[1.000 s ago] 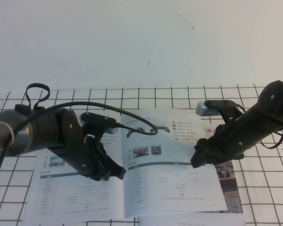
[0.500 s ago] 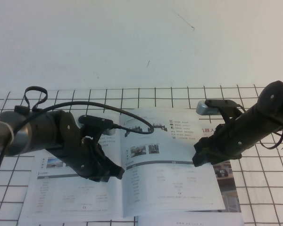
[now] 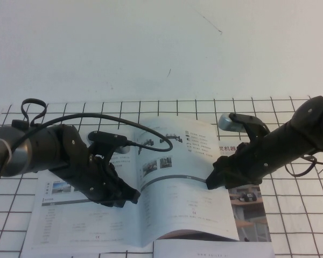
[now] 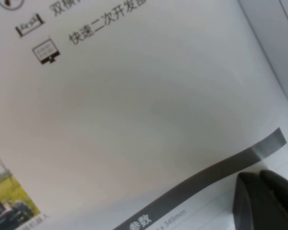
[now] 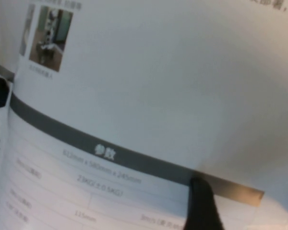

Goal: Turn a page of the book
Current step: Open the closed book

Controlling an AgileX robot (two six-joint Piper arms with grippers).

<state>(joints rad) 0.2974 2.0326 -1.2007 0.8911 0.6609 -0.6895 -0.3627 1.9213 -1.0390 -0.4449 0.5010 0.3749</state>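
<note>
The book (image 3: 86,215) lies open on the wire-grid table. Its right-hand page (image 3: 188,209), with two black chassis at the top and a grey-barred table, is lifted off at its outer edge and bows toward the spine. My right gripper (image 3: 211,181) is shut on that outer edge. In the right wrist view one black finger (image 5: 201,206) lies on the page (image 5: 134,86) at the end of the grey bar. My left gripper (image 3: 130,198) is shut and rests on the left page near the spine. Its fingertips (image 4: 266,201) sit just below a grey bar.
A booklet page with a room photo and wooden desk (image 3: 247,199) shows under the lifted page. Another white sheet (image 3: 215,250) lies at the front edge. The wire grid (image 3: 301,226) covers the table, with a white wall (image 3: 161,48) behind. A black cable (image 3: 151,134) loops over the book.
My right gripper has moved left with the page's edge. The page has risen and bowed toward the spine, uncovering more of the room-photo booklet. My left gripper has barely shifted.
</note>
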